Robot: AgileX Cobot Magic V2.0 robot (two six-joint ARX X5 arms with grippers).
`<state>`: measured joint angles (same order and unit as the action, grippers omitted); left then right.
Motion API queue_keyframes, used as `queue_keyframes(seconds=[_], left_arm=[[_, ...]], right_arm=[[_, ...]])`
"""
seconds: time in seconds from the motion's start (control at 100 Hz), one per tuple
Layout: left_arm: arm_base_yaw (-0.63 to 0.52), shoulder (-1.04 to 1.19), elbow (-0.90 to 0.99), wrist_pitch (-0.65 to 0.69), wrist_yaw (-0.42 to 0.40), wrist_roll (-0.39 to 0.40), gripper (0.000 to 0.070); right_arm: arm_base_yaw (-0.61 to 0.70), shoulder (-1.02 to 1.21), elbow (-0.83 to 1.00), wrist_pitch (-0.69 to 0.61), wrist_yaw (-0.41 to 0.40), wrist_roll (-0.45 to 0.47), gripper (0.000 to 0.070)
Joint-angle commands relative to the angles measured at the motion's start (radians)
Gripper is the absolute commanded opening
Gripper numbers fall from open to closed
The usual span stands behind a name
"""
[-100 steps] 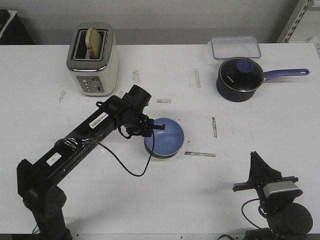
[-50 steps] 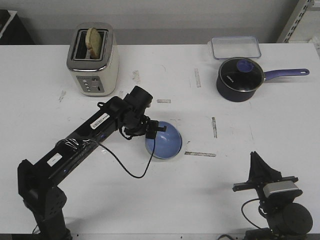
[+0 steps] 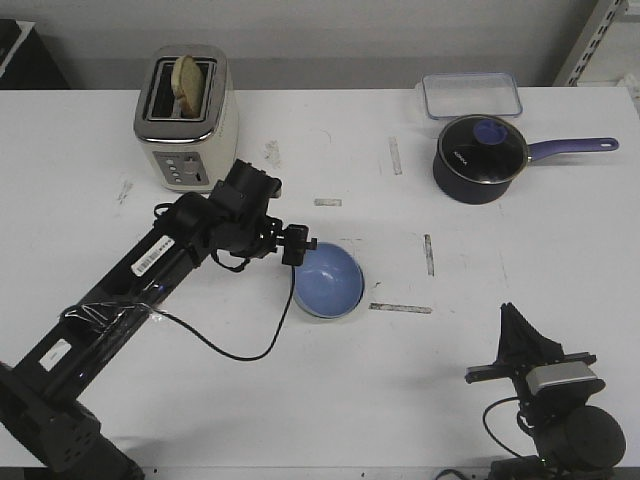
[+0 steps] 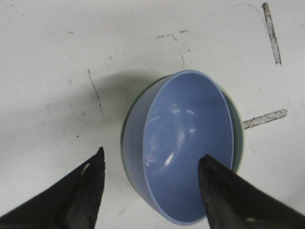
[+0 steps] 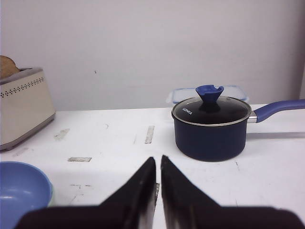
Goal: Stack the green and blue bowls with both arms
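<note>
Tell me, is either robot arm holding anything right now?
No. The left tool is open beside the blue bowl, which sits in the green bowl. The right tool is shut on nothing.

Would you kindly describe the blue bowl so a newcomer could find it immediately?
Start at the toaster at the table's far left, then follow the left arm to its open claw. Just beyond sits the blue bowl, nested in a green bowl, paler than the dark saucepan.

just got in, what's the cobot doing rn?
Stacking bowls. The blue bowl sits nested in the green bowl, tilted, mid-table. The left gripper is open beside the stack, holding nothing. The right gripper is shut and parked near the table's front edge, away from the bowls. A toaster and saucepan stand at the back, untouched.
</note>
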<state>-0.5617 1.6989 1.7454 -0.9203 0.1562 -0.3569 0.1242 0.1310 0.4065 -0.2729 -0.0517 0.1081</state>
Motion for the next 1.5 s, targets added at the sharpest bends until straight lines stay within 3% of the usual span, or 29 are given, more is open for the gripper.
queue_keyframes(seconds=[0.0,0.32,0.43,0.55,0.62,0.65,1.209,1.489], left_arm=[[0.008,-0.012,0.005,0.035,-0.003,0.062,0.0371],[0.062,-0.251,-0.330,0.457,-0.003,0.328,0.0344],[0.093,-0.366,-0.507,0.669,-0.003,0.350,0.0203],[0.141,-0.499,-0.713,0.901,-0.003,0.357,0.0121],[0.167,-0.576,-0.824,0.993,-0.003,0.381,0.0009],[0.178,-0.610,-0.867,1.021,-0.006,0.392,0.0001],[0.391,-1.245,-1.404,1.052,-0.056,0.398,0.0001],[0.470,-1.489,-1.487,0.988,-0.056,0.398,0.0002]], right_arm=[[0.001,-0.002,0.000,0.010,0.000,-0.004,0.0006],[0.001,-0.002,0.000,0.010,0.000,-0.004,0.0006],[0.001,-0.002,0.000,0.010,0.000,-0.004,0.0006],[0.001,-0.002,0.000,0.010,0.000,-0.004,0.0006],[0.001,-0.002,0.000,0.010,0.000,-0.004,0.0006],[0.001,-0.002,0.000,0.010,0.000,-0.004,0.0006],[0.001,-0.002,0.000,0.010,0.000,-0.004,0.0006],[0.001,-0.002,0.000,0.010,0.000,-0.004,0.0006]])
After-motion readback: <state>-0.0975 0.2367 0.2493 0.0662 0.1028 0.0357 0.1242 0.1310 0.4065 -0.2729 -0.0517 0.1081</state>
